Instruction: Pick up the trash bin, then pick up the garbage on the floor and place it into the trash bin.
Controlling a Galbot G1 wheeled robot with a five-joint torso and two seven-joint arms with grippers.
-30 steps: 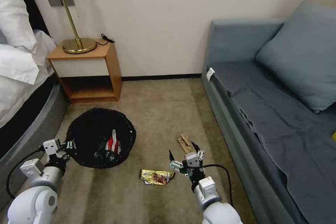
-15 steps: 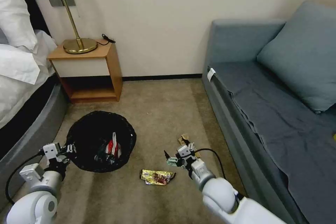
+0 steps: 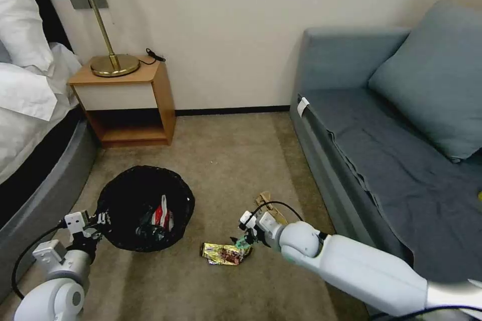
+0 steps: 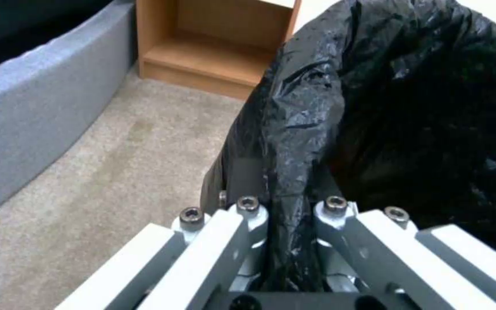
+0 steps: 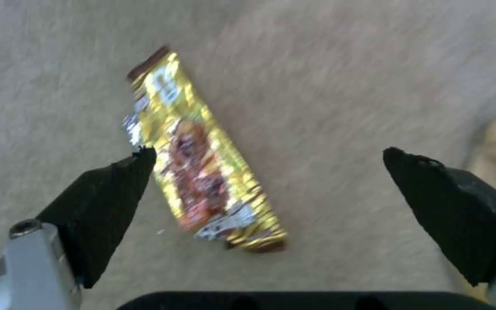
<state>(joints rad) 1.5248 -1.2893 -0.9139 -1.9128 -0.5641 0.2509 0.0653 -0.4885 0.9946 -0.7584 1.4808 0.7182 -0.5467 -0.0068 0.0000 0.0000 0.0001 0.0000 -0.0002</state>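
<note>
Beige carpet (image 3: 231,160) is running open between the grey bed base (image 3: 45,185), the wooden nightstand (image 3: 125,105) and the blue-grey sofa (image 3: 381,160).

- My left gripper (image 4: 285,215), low at my left, is pinching the wrinkly black-bag rim of the small round trash bin (image 3: 145,208); a red-and-white carton (image 3: 161,209) is lying inside.
- My right gripper (image 5: 271,193) is reaching low over the carpet with its black fingers (image 5: 104,202) spread wide, hovering over the right end of the shiny gold wrapper (image 5: 202,159), which is lying flat just right of the bin with bare carpet around it.
- A flat tan scrap (image 3: 268,203) is lying just beyond my right arm, near the sofa's lower edge.
</note>
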